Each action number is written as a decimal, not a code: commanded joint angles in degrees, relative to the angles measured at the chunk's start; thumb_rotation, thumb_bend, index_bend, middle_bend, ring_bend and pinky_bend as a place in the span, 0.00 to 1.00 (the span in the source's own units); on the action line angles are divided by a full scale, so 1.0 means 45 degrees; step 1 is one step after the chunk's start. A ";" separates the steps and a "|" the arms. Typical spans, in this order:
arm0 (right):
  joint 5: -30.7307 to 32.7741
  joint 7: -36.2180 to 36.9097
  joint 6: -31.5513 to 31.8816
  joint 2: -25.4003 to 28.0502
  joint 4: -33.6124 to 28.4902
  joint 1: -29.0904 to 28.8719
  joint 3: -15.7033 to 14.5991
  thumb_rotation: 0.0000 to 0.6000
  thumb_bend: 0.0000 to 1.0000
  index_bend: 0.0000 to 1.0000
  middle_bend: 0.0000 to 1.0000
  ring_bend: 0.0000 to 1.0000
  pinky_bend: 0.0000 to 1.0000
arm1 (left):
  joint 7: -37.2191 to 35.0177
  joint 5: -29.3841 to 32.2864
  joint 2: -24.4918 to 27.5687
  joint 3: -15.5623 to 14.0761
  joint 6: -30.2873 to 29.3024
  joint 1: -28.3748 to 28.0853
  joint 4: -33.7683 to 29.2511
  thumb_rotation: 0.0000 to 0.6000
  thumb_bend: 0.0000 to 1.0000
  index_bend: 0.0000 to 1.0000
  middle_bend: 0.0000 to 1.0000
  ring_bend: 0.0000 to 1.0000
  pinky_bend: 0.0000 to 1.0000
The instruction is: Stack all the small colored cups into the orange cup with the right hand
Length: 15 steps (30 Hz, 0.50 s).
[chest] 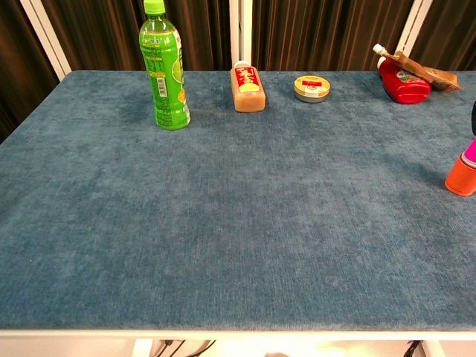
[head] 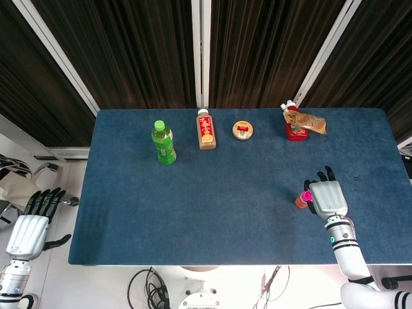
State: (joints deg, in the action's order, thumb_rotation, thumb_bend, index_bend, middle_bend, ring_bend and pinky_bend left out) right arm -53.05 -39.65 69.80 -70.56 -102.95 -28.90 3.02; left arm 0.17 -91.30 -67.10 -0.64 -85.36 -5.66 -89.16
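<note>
The orange cup (head: 300, 202) stands right of the table's middle, at the right border of the chest view (chest: 461, 177). A pink cup (head: 308, 194) sits in its mouth (chest: 469, 155). My right hand (head: 327, 197) is right beside the cups, thumb side against the pink cup and holding it, with the other fingers stretched out. The chest view shows only a dark fingertip (chest: 474, 113) of that hand. My left hand (head: 28, 226) hangs off the table's left side with its fingers apart, holding nothing.
Along the far edge of the blue table (head: 225, 193) stand a green bottle (head: 163, 143), a brown bottle (head: 206, 130), a round tin (head: 243, 131) and a red pouch (head: 296, 123).
</note>
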 commanded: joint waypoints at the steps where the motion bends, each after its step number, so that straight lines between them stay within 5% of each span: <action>1: 0.0051 -0.0064 -0.0164 0.0090 -0.0071 -0.0008 -0.0094 1.00 0.30 0.55 0.50 0.17 0.00 | 0.0001 -0.0001 -0.0005 -0.0014 0.0018 -0.0003 0.0005 1.00 0.03 0.02 0.03 0.00 0.00; 3: 0.0242 -0.0204 -0.0462 0.0274 -0.0208 -0.0072 -0.0204 1.00 0.27 0.44 0.44 0.14 0.00 | -0.0008 0.0000 -0.0013 -0.0029 0.0039 -0.0005 0.0020 1.00 0.03 0.02 0.03 0.00 0.00; 8: 0.0022 0.0087 -0.0415 0.0502 -0.0362 -0.0022 -0.0159 1.00 0.17 0.02 0.07 0.00 0.00 | -0.0047 -0.0018 -0.0016 -0.0043 -0.0005 0.0014 0.0049 1.00 0.03 0.02 0.03 0.00 0.00; 15: -0.2413 0.2118 0.1204 0.1455 -0.0966 0.1168 -0.0380 1.00 0.12 0.00 0.00 0.00 0.00 | -0.0069 -0.0059 -0.0033 -0.0020 -0.0073 0.0008 0.0055 1.00 0.03 0.02 0.03 0.00 0.00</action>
State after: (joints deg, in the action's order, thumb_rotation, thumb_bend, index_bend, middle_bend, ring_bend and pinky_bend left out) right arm -58.92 -34.22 71.60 -66.24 -106.02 -26.54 2.16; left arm -0.15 -91.55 -67.24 -0.74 -85.67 -5.62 -88.92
